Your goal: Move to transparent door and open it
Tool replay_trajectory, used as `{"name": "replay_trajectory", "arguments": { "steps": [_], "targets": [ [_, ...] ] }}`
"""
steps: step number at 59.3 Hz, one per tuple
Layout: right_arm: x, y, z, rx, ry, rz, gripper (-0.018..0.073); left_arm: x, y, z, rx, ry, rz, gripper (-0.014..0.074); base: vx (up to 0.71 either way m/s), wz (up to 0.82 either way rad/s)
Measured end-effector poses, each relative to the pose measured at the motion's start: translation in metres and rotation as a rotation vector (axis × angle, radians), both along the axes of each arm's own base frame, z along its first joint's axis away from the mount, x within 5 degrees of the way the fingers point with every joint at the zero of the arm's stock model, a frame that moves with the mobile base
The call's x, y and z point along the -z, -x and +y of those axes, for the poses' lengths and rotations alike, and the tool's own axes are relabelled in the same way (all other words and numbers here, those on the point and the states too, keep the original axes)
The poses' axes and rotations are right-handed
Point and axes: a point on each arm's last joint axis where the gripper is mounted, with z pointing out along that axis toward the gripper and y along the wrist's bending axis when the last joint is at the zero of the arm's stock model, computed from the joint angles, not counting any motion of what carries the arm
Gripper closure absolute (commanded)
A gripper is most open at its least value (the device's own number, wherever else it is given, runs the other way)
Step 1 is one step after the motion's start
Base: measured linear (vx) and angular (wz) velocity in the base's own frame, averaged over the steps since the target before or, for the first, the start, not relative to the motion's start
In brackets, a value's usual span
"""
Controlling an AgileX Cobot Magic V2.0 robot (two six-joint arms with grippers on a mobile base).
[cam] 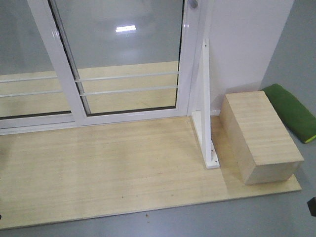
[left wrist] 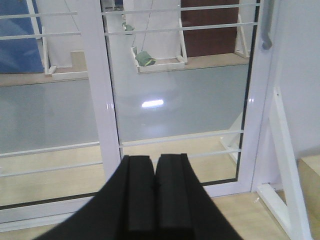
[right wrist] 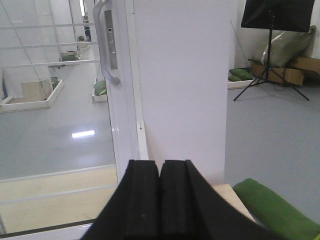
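Transparent door (cam: 129, 54) stands partway across the pale wood platform (cam: 108, 168). It is right of the handle-less glass panel (cam: 24, 54), with its handle side up against the white wall panel (right wrist: 180, 75). Two thin white bars cross the glass low down. Curved bar handle (right wrist: 102, 47) and lock plate (right wrist: 110, 40) sit on the right stile (clearest in the right wrist view). White triangular brace post (cam: 207, 108) stands just right of the door frame, foot on the platform. Wooden box (cam: 259, 136) sits beside the brace, with a green cushion (cam: 291, 111) on the grey floor just right of the box. Left tool (left wrist: 156, 161) is closed, pads together, gripping nothing, aimed at the door's lower glass and apart from it. Right tool (right wrist: 160, 167) is likewise closed and empty, pointing at the door's edge and the wall, not touching the handle.
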Motion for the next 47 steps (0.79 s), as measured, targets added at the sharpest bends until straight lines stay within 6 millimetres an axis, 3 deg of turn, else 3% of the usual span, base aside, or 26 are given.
{"name": "replay_trajectory", "arguments": {
  "steps": [47],
  "targets": [
    [0.0,0.0,0.0,0.0,0.0,0.0,0.0567,0.0,0.0,0.0,0.0,0.0,0.0,0.0602,0.4,0.15]
  ]
}}
